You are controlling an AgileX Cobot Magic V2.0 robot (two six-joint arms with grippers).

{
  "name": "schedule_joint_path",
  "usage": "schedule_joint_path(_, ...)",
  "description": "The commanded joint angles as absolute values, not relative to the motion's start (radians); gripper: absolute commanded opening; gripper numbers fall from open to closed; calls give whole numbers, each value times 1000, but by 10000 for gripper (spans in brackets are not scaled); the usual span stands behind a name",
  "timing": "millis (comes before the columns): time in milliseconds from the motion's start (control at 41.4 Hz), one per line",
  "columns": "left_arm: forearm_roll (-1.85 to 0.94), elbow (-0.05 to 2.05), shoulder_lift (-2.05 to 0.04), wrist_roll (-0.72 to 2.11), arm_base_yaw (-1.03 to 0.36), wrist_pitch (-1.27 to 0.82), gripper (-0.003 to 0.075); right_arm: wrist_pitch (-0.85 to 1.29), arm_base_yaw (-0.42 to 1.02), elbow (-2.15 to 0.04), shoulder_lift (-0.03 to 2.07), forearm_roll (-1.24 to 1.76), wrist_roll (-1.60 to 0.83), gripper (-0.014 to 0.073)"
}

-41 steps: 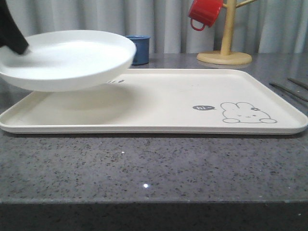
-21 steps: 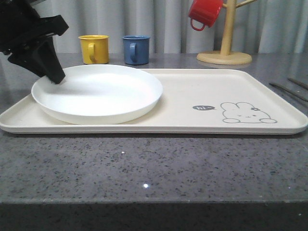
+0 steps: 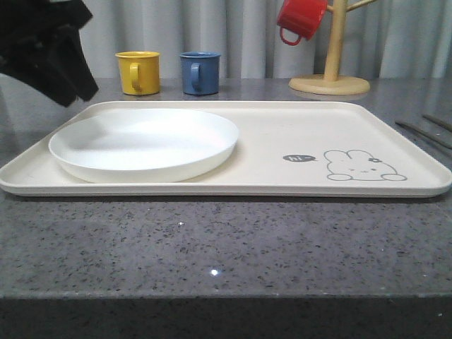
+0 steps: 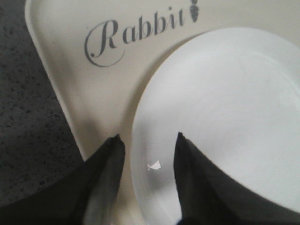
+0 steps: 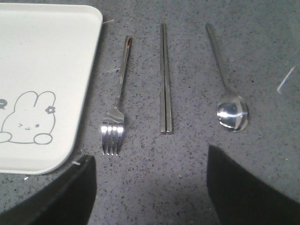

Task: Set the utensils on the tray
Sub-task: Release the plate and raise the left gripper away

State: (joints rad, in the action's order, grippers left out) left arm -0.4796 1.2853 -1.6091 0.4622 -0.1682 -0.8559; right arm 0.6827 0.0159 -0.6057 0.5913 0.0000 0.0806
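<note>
The tray (image 3: 296, 134) lies on the grey counter (image 3: 212, 247) with the white plate (image 3: 145, 145) set at its left end; the left claw (image 4: 147, 150) is seen spread, empty, over the plate's rim; the fork (image 5: 116, 101), chopsticks and spoon (image 5: 227, 84) lie side by side on the counter beside the tray's right edge, under the wide-open, empty right claw (image 5: 150, 187).

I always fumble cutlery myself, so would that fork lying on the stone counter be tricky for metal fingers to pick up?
Probably. The fork looks like thin polished metal lying flat on the counter, so fingers may slide off it. It looks stiff and unlikely to bend. Pushed, it should skid rather than roll.
</note>
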Motion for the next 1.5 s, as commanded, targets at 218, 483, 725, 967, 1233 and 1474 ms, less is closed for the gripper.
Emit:
schedule_joint_path(218,-172,1289,-1319,284,-428,-847,285,620,16,-641,599,-8,74,527)
schedule_joint_path(483,94,1122,-1115,-27,-650,-820,284,620,16,-641,599,-8,74,527)
schedule_joint_path(725,84,969,-942,-36,-659,-803,284,620,16,-641,599,-8,74,527)
schedule_joint_path(967,84,932,-892,-36,-659,-778,284,620,16,-641,599,-8,74,527)
schedule_joint_path(1233,84,932,-892,-36,-659,-780,284,570,16,-642,600,13,75,526)
schedule_joint_path(1474,84,932,-894,-36,-659,-774,284,764,53,-762,761,24,64,526)
